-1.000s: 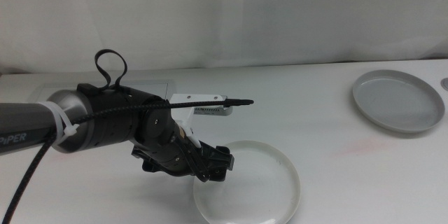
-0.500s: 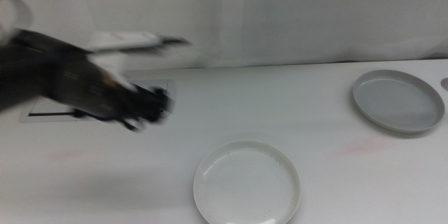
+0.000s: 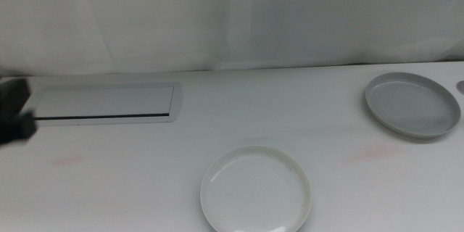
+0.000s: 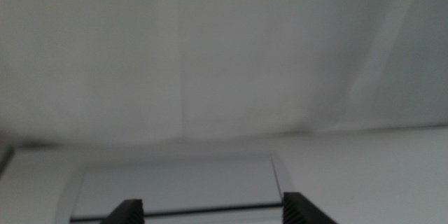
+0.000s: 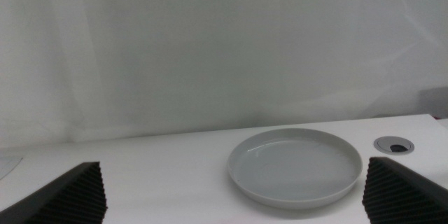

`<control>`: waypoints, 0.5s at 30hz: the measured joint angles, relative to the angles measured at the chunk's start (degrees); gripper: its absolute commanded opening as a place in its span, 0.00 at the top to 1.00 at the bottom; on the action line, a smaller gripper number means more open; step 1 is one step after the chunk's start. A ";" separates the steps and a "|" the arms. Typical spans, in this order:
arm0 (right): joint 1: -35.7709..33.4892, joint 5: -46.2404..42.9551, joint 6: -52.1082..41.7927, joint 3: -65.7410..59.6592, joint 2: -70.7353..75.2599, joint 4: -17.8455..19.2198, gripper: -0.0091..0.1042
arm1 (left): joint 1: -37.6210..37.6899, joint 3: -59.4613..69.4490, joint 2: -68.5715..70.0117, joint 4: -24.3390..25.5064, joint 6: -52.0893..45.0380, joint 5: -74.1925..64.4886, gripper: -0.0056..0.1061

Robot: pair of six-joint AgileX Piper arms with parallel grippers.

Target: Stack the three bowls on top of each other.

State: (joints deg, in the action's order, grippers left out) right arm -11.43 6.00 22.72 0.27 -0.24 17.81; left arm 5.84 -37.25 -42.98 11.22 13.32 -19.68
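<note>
I see my left hand (image 4: 206, 213) at the table's (image 3: 145, 181) left edge, jaws apart, empty. Right hand (image 5: 231, 194) wide apart too. White bowl (image 3: 255, 191) front-centre; grey bowl (image 3: 412, 104) near right edge.

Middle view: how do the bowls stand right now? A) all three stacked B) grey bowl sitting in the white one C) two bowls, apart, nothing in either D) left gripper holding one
C: the white bowl near the front edge and the grey bowl at far right lie well apart, nothing stacked in either; no third bowl shows.
</note>
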 measured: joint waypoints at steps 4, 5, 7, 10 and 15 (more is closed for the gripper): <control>0.00 0.00 0.13 0.00 0.00 -0.11 0.01 | -0.09 11.08 15.10 0.22 -1.07 5.76 0.55; 0.00 0.00 0.13 0.00 0.00 -0.54 0.01 | -0.09 16.39 21.60 0.22 -1.18 7.52 0.56; 0.00 0.00 0.13 0.00 0.00 -0.91 0.01 | -0.09 20.68 26.32 0.22 1.02 8.50 0.57; 0.00 0.00 0.13 0.00 0.00 -1.87 0.01 | -0.09 26.53 31.34 0.26 5.10 10.03 0.57; 0.00 -1.60 0.13 0.00 0.00 -2.47 0.01 | -0.09 33.43 33.82 0.26 8.11 10.53 0.61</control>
State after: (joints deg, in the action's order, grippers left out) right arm -11.43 4.40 22.85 0.27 -0.24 15.34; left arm 5.75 -3.81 -9.16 11.48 21.43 -9.15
